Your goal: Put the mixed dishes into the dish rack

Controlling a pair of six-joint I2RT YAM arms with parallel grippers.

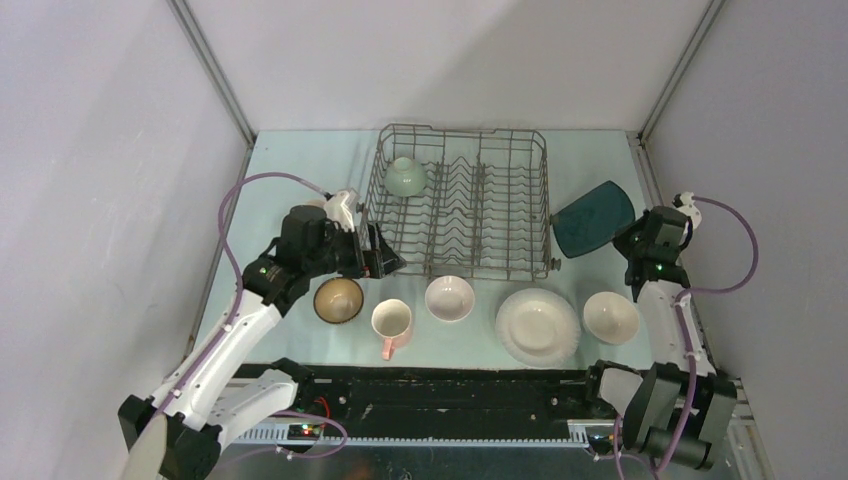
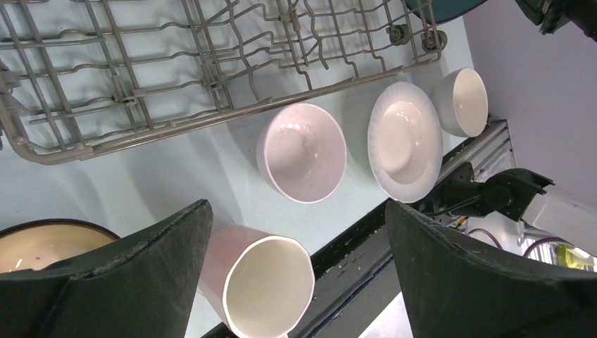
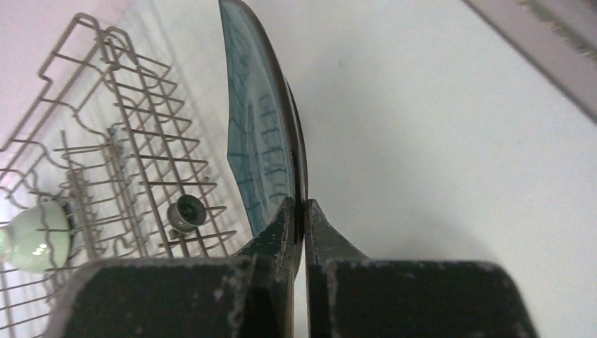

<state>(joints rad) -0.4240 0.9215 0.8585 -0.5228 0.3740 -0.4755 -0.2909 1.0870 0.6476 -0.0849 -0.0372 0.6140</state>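
The right fingers (image 3: 281, 225) pinch the dark teal plate (image 3: 260, 127) by its rim, seen edge-on, just beside the dish rack's (image 1: 462, 128) right side. The left fingers (image 2: 162, 260) are spread wide at the rack's near left corner, over the table (image 2: 211, 169) and the pink mug (image 2: 260, 282). One finger cuts off the brown bowl (image 2: 42, 243).

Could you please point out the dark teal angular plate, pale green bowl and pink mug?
dark teal angular plate (image 1: 592, 218), top external view, middle of its face
pale green bowl (image 1: 406, 178), top external view, its outer side
pink mug (image 1: 391, 320), top external view, inside its mouth
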